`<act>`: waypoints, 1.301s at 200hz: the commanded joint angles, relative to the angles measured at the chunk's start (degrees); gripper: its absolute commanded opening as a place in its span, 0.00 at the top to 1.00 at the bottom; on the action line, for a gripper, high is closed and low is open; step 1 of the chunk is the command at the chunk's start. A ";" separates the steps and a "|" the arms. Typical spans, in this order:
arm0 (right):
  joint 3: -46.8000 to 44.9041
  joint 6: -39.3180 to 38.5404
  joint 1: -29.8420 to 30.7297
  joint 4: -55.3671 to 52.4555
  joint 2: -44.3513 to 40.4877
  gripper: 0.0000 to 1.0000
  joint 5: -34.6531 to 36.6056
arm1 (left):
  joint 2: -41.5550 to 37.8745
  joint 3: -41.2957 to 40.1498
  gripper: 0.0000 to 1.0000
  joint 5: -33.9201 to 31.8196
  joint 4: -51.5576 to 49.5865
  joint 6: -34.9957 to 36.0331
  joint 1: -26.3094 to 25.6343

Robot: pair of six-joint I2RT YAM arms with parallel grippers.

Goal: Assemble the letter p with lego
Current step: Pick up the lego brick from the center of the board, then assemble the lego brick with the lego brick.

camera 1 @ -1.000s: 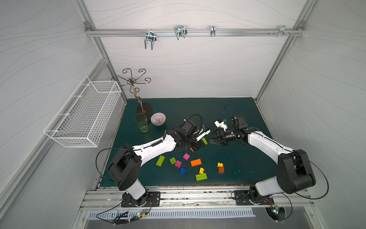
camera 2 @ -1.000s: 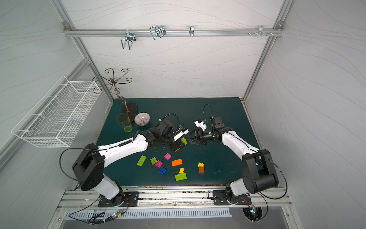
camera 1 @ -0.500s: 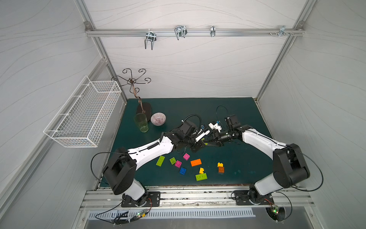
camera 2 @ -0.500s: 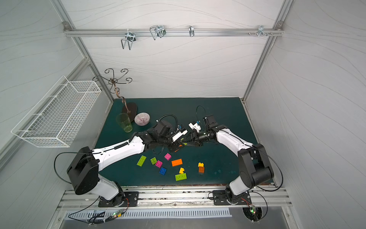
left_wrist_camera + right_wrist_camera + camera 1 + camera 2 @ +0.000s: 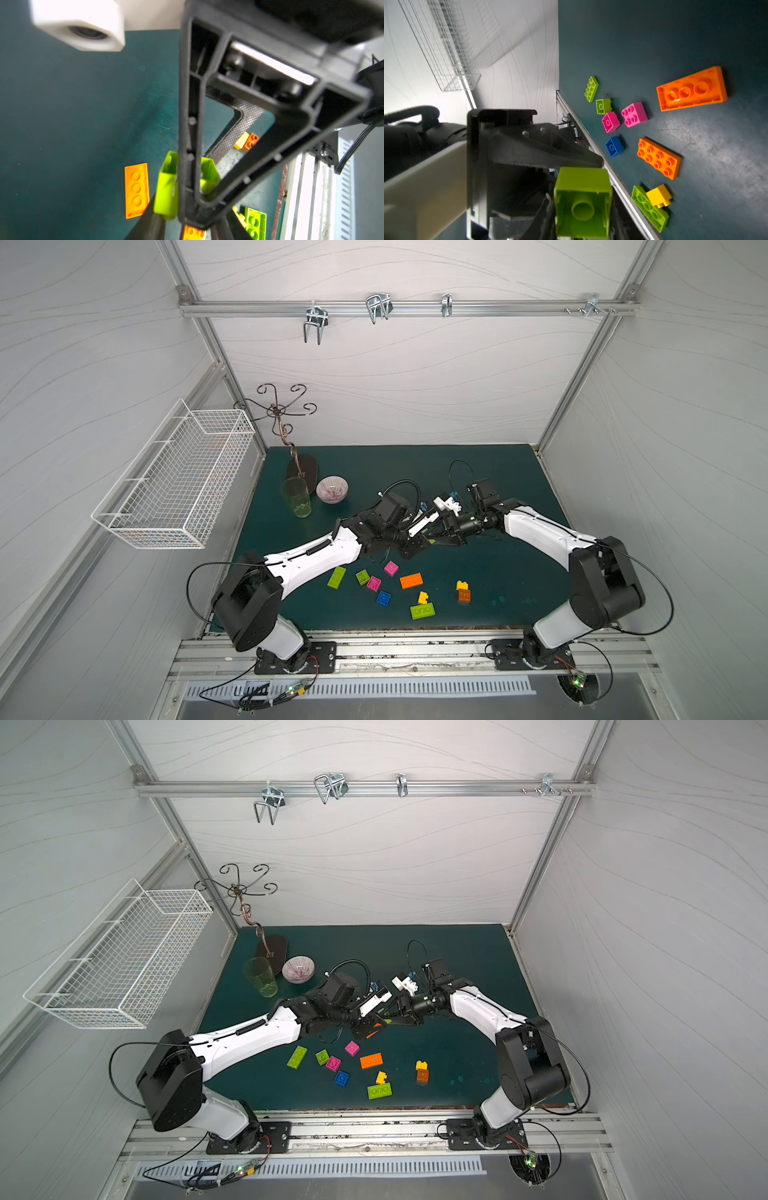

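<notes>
above the counter's (image 5: pixel 498 572) middle the right hand (image 5: pixel 435 539) pinches a lime green brick (image 5: pixel 582 204). the left hand (image 5: pixel 417 546) touches it; cannot tell its grip.

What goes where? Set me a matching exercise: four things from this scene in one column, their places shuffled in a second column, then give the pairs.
Things
1. wire basket
2. bowl
3. blue brick
4. metal hooks

Places
A. lying among the other bricks on the mat
B. hanging from the overhead rail
C. mounted on the side wall
D. standing beside the green glass

Pairs: 1-C, 2-D, 3-A, 4-B
</notes>
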 commanded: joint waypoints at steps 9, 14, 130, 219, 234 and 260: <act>1.43 -2.29 0.66 -2.94 0.13 0.91 3.30 | -2.95 -0.62 0.32 -2.87 2.75 -2.57 -0.13; 1.74 -2.92 0.76 -3.70 -0.15 0.91 4.69 | -3.58 -1.23 0.27 -4.42 2.96 -3.39 0.07; 9.61 -20.47 18.25 -8.78 5.34 0.94 53.77 | -24.55 -23.44 0.01 -20.54 3.61 -39.24 16.05; 19.73 -24.66 24.14 -14.06 18.63 0.96 66.61 | -35.45 -32.66 0.01 -26.46 6.63 -40.36 20.43; 21.00 -25.35 24.32 -14.79 19.93 0.96 67.61 | -35.28 -32.37 0.01 -26.30 6.60 -40.50 20.43; 22.18 -25.84 24.45 -15.53 21.26 0.97 69.19 | -34.68 -32.13 0.01 -25.74 6.69 -40.49 20.45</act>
